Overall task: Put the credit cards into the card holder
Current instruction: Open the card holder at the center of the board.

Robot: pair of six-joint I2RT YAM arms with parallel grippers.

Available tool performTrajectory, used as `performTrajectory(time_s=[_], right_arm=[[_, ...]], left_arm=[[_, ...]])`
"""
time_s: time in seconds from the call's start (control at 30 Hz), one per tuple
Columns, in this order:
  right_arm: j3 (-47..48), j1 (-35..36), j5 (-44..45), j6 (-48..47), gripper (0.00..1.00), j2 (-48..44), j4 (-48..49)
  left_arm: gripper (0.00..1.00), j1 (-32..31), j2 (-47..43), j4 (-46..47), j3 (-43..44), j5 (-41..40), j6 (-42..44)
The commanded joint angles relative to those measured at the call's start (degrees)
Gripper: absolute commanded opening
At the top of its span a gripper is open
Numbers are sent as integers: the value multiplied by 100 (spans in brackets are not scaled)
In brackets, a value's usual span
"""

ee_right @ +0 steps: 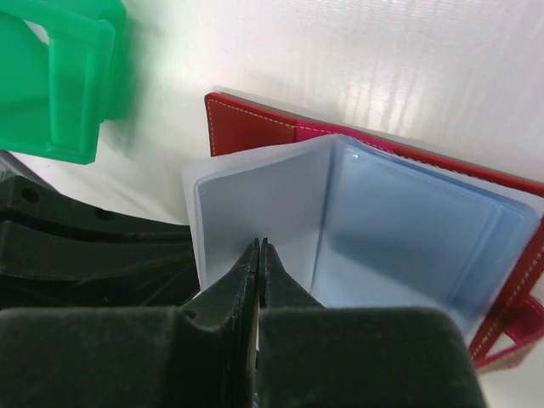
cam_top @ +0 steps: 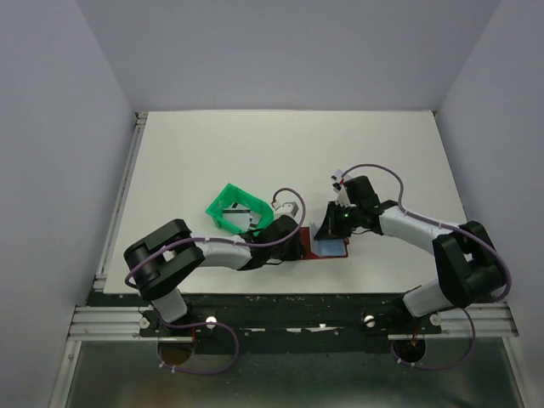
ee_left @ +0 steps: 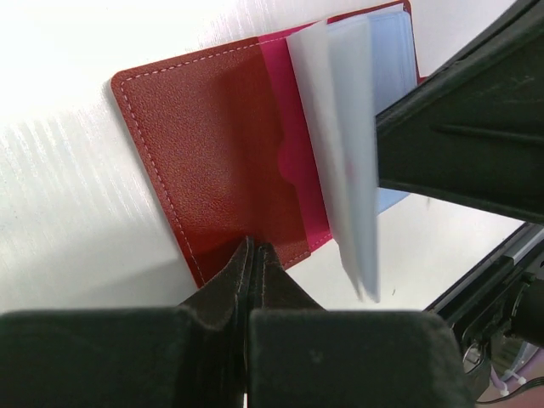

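Top view: card holder [cam_top: 321, 248] lies open on the table [cam_top: 255, 153] between both arms. The credit cards [cam_top: 243, 212] look to be in the green tray [cam_top: 223, 202] just beside it, so I judge none loaded yet. Left wrist: left gripper [ee_left: 252, 248] jaws together at the red cover [ee_left: 204, 161] edge, pinching or pressing unclear. The right wrist shows right gripper [ee_right: 259, 246] jaws clamped on a clear sleeve [ee_right: 255, 195], pockets seemingly empty.

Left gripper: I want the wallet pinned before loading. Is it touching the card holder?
Touching. Left wrist view: the left gripper, shut, has its tips on the card holder, at the red cover's near edge.
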Motion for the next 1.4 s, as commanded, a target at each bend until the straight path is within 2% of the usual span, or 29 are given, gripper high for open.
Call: performTrajectory(time_s=[0.0, 0.2, 0.43, 0.67, 0.73, 0.87, 1.0, 1.1, 1.23, 1.37], right_arm=[[-82, 115, -470, 84, 9, 260, 560], [-30, 212, -233, 84, 9, 621, 561], [-47, 230, 31, 145, 9, 990, 630], [-82, 274, 225, 137, 9, 1149, 648], [-91, 282, 251, 145, 9, 1166, 657], [-109, 282, 312, 163, 9, 1175, 666], [-126, 274, 304, 181, 9, 1158, 683], [-144, 282, 321, 198, 9, 1123, 701], [-135, 274, 260, 251, 9, 1105, 684], [-109, 282, 225, 268, 9, 1087, 675]], left_arm=[[5, -106, 1, -477, -316, -124, -49], [19, -185, -323, -845, -377, -422, -111], [37, -317, -1000, -1900, -395, -1046, -348], [39, -546, -1948, -2867, -404, -1837, -577], [39, -581, -2361, -2720, -439, -1987, -367], [40, -590, -2890, -1684, -588, -1970, 380], [41, -581, -2567, -1154, -317, -1821, 1030], [35, -581, -2013, -926, -53, -1610, 1207], [29, -572, -1284, -767, 141, -1477, 1033], [27, -537, -835, -496, 106, -1373, 944]])
